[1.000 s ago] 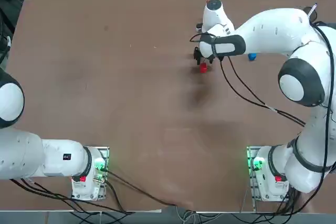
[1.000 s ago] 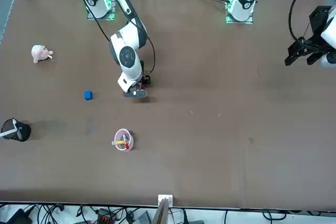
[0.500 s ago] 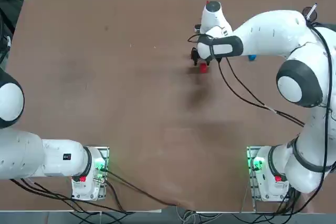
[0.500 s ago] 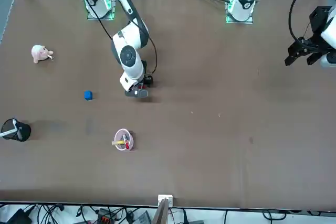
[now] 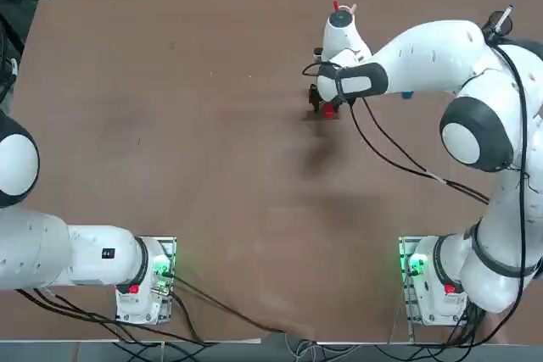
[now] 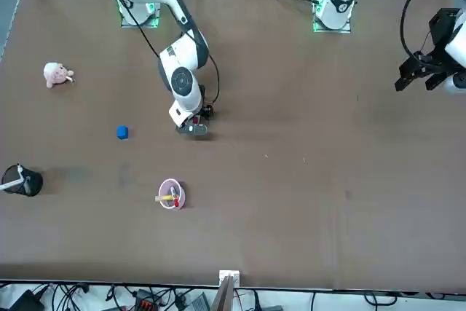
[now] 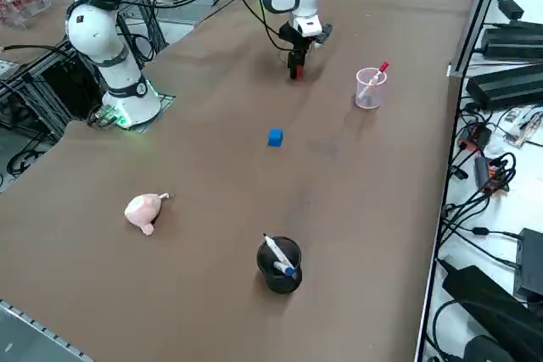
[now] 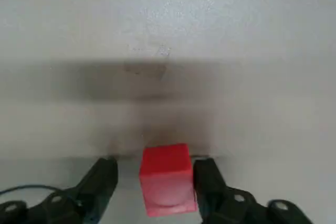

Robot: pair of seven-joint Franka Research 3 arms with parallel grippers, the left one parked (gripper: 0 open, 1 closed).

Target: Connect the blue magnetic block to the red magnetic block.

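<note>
Over the last second the right arm had swung slightly and lowered, bringing the right gripper [image 8: 156, 182] down around the red magnetic block [image 8: 166, 179] on the counter [image 5: 212, 150]. Its fingers [image 8: 100, 184] stood spread on either side of the cube, not yet touching it. The blue magnetic block [image 7: 275, 137] lay well apart, toward the robot's right. A good grasp likely meant closing squarely on opposite flat faces with the cube centred, low enough not to pinch it out, then carrying it over so one face met the blue cube.
</note>
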